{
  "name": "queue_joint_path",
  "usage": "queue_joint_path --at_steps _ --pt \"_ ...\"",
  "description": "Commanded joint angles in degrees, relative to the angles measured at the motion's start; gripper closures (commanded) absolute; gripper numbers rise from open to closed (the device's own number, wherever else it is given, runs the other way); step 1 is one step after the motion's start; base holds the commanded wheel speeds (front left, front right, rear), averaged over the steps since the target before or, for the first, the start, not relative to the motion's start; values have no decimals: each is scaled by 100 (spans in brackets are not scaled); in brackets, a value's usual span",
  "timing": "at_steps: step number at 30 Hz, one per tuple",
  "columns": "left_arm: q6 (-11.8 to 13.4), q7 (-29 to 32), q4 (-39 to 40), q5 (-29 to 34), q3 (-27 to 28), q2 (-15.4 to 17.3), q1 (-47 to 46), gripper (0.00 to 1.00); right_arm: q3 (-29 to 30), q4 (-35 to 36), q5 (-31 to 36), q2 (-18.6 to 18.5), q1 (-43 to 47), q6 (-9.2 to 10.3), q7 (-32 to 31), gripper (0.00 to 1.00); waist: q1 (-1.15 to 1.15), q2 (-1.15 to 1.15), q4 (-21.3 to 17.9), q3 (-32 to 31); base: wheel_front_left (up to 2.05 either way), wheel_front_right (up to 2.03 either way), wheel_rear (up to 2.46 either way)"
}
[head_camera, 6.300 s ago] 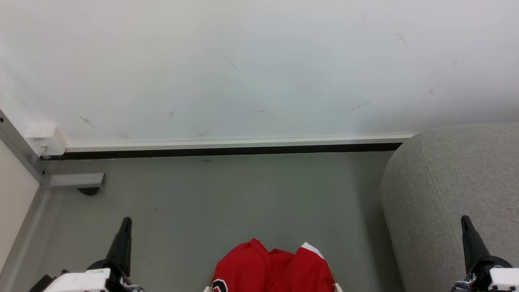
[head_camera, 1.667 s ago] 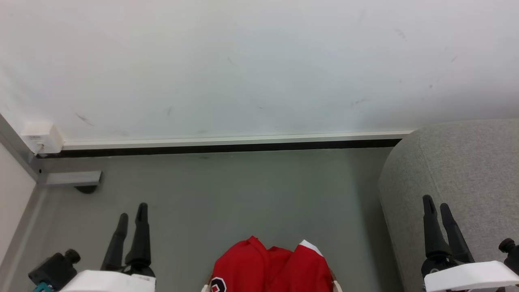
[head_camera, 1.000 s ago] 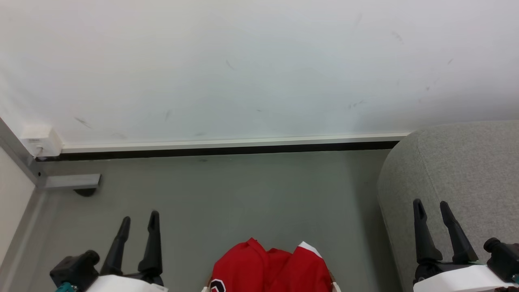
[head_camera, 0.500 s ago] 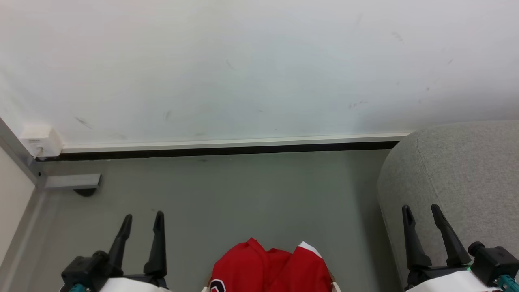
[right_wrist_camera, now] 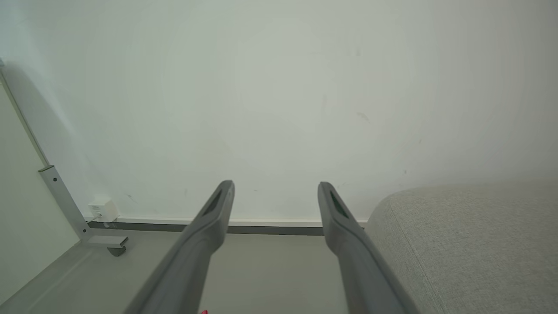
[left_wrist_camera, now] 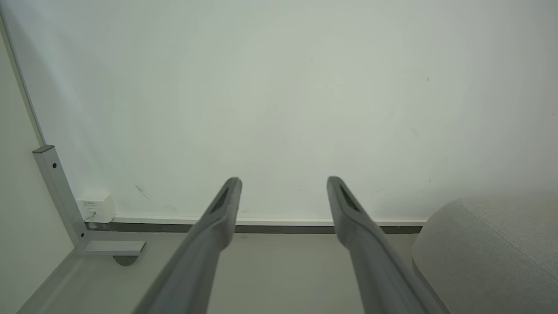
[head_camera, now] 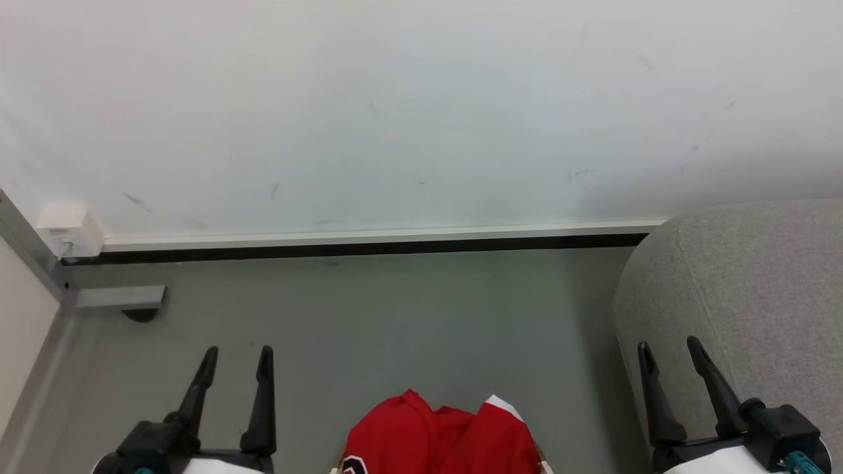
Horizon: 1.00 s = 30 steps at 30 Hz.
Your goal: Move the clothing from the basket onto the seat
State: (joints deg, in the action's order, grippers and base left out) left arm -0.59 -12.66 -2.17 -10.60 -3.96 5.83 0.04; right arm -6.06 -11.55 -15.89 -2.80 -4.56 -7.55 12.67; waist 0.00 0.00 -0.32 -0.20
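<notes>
Our left gripper at lower left and right gripper at lower right both stand spread, empty. The clothing heaps in the basket at bottom centre, beside the seat at right. A shallow pinch could spill garments onto the floor.

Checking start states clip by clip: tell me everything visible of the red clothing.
The clothing is bright red fabric, bunched in a rumpled mound at the bottom middle of the head view, cut off by the frame. A white-trimmed corner sticks up on its right; part of a black-and-white logo shows lower left. It lies heaped in the basket, whose rim barely shows. The left gripper and right gripper flank it, fingers open, not touching it.
</notes>
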Motion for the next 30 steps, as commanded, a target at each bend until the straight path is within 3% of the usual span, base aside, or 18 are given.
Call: queue_joint_path --at_steps 1,21,30 --pt "16 -61 44 165 4 48 63 0 -24 1 152 -11 -44 10 58 0 0 0 3 -2 0 0 0" --pt "92 -264 89 948 -29 39 130 0 -133 116 826 -15 -31 12 264 0 0 0 -66 -6 0 0 0" --pt "69 -251 76 895 -2 14 151 0 -134 114 758 -15 -8 12 256 0 0 0 -67 -17 0 0 0"
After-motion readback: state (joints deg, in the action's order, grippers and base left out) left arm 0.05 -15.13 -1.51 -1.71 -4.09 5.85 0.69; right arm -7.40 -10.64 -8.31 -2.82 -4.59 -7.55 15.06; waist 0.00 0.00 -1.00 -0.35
